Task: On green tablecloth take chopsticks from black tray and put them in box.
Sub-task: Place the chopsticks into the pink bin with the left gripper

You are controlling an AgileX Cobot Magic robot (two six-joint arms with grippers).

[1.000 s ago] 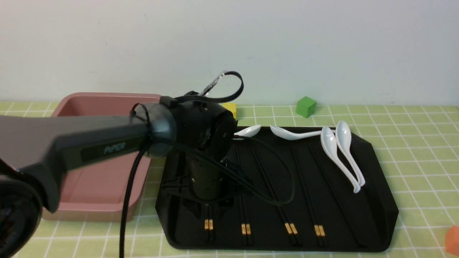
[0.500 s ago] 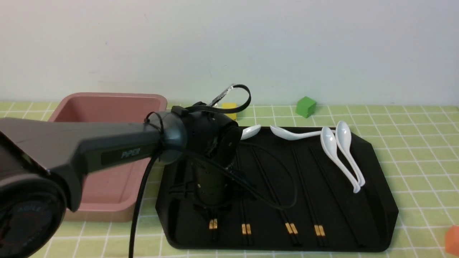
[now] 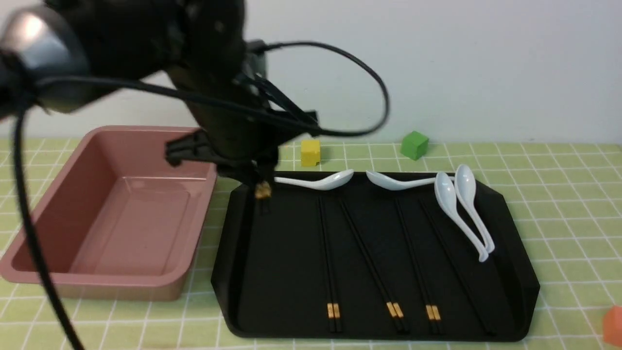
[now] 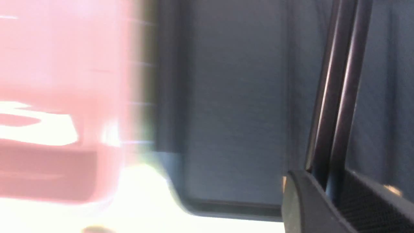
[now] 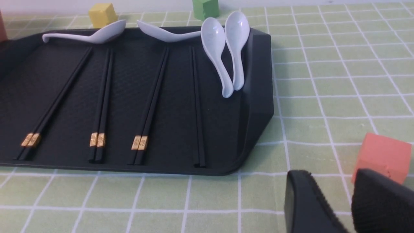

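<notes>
My left gripper (image 3: 259, 181) is raised above the back left corner of the black tray (image 3: 527, 277), beside the pink box (image 3: 112, 218). It is shut on a pair of black chopsticks (image 4: 336, 97); their gold-banded end (image 3: 263, 191) shows below the fingers. Several more chopstick pairs (image 3: 330, 257) lie lengthwise in the tray, and they also show in the right wrist view (image 5: 102, 97). The box is empty on the green tablecloth (image 3: 559, 218). My right gripper (image 5: 346, 207) is open and empty, low over the cloth off the tray's near right corner (image 5: 258, 106).
Several white spoons (image 3: 461, 204) lie along the tray's back and right side. A yellow cube (image 3: 310, 152) and a green cube (image 3: 414, 145) stand behind the tray. An orange cube (image 5: 381, 155) sits just beyond my right fingers.
My left gripper has lifted off the tray floor with the leftmost chopstick pair and swung up and back toward the box. That pair's place in the tray is now bare.
</notes>
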